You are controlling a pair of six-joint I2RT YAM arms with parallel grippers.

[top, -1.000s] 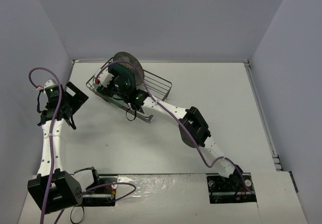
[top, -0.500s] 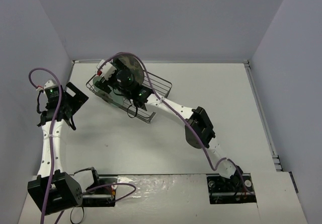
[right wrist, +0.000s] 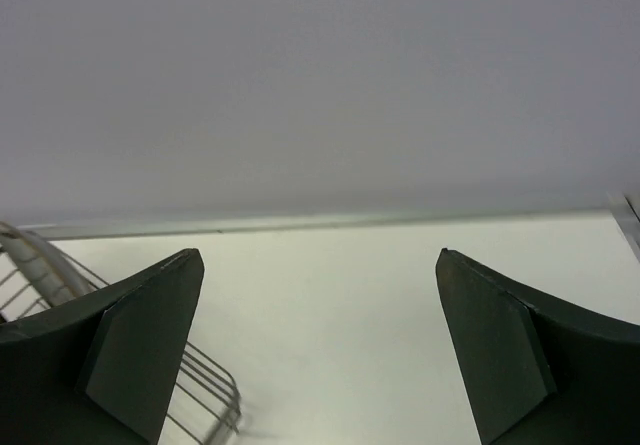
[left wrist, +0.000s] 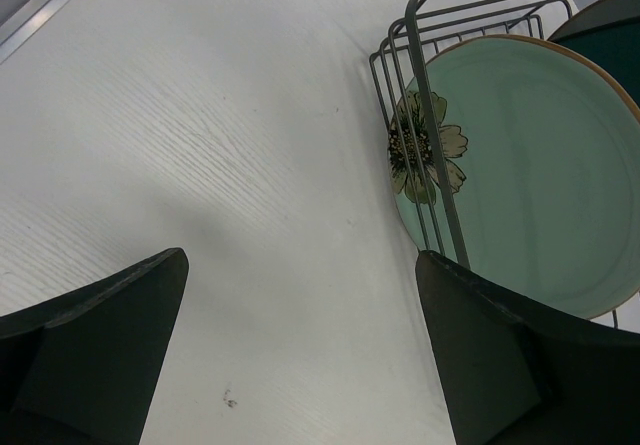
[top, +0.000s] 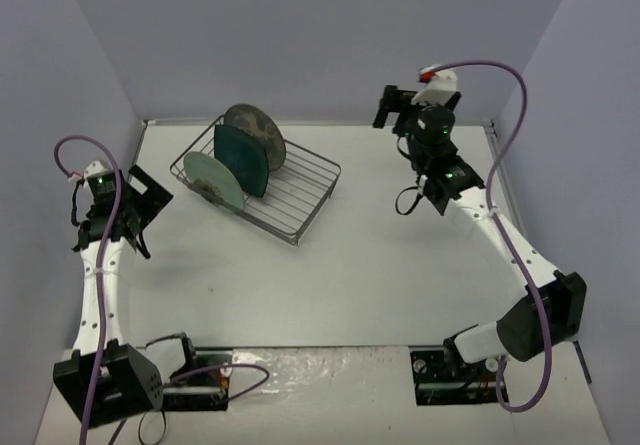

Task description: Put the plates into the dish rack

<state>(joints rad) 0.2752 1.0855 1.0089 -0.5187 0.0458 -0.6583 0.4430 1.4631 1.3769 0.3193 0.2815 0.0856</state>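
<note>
While the right gripper (right wrist: pixel 318 265) hangs with its fingers spread wide and nothing between them, the dish rack (top: pixel 303 193) sits well apart on its left, and only a wire corner shows in its wrist view. The left gripper (left wrist: pixel 298 275), likewise wide and empty, is near the rack's end. All three plates stand on edge inside: the mint-green plate (left wrist: pixel 530 165) with a flower mark, the square teal plate (top: pixel 241 160), and the grey-brown plate (top: pixel 258 125) — its motif too small to make out.
</note>
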